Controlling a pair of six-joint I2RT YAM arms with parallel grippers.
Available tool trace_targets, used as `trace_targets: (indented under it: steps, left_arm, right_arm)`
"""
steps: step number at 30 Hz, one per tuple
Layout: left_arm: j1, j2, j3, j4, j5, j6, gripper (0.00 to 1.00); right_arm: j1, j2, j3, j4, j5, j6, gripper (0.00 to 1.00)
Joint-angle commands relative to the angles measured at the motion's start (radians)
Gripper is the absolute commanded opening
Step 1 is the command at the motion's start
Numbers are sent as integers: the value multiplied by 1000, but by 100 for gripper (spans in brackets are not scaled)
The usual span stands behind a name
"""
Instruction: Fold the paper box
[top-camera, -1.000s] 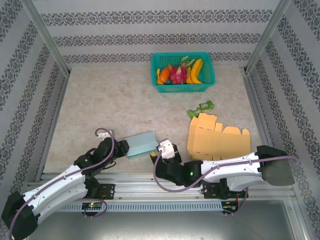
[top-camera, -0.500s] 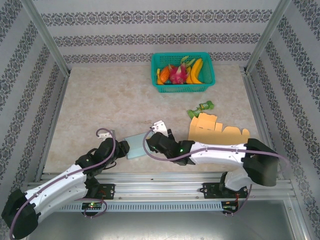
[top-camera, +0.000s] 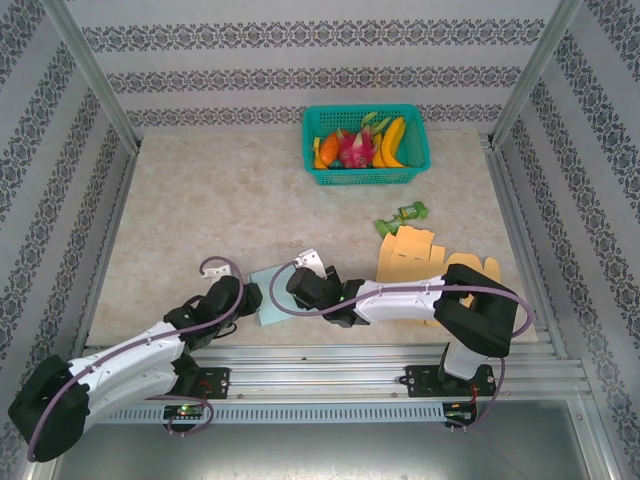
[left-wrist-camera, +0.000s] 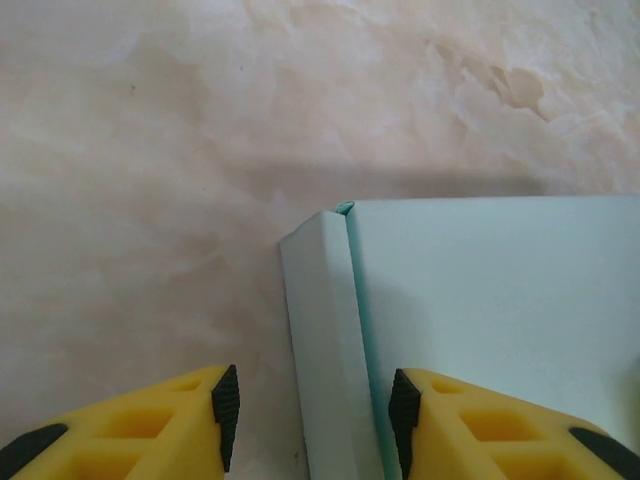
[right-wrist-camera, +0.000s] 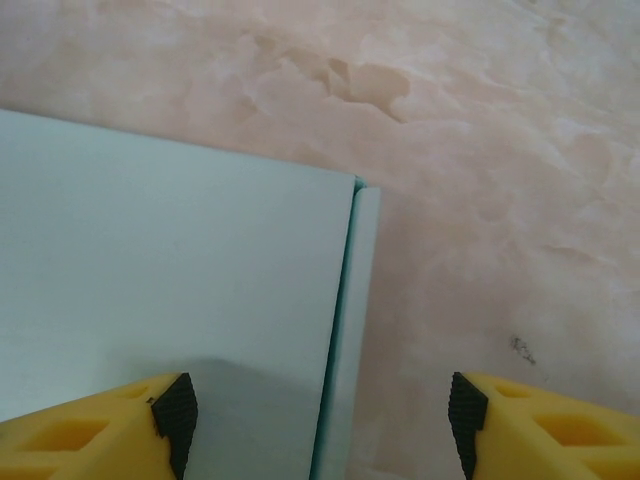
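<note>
Half-open, the left hand (left-wrist-camera: 315, 410) straddles a side wall of the pale box (left-wrist-camera: 480, 320); the right hand (right-wrist-camera: 320, 415), wide, straddles another edge. Each should close squarely and gently.

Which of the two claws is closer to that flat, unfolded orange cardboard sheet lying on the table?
The right gripper. It sits at the pale green paper box, on the side facing the orange cardboard sheet; the left gripper is at the box's opposite side, farther away.
</note>
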Motion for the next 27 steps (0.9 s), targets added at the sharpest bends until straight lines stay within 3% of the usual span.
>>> trace_targets:
  steps: [1, 6, 13, 21, 27]
  left_arm:
    - [-13, 78, 19, 52, -12, 1, 47]
    - [-12, 239, 105, 133, 28, 63, 47]
    - [1, 389, 215, 185, 25, 179, 47]
    - [11, 659, 369, 277, 152, 285, 40]
    - [11, 624, 400, 214, 143, 284, 41]
  right_arm:
    - [-18, 17, -22, 10, -18, 36, 70]
    - [-33, -60, -82, 54, -44, 62, 69]
    - [-142, -180, -118, 62, -250, 31, 70]
    - [-253, -206, -113, 11, -354, -14, 70]
    - [-266, -260, -164, -1, -309, -27, 70]
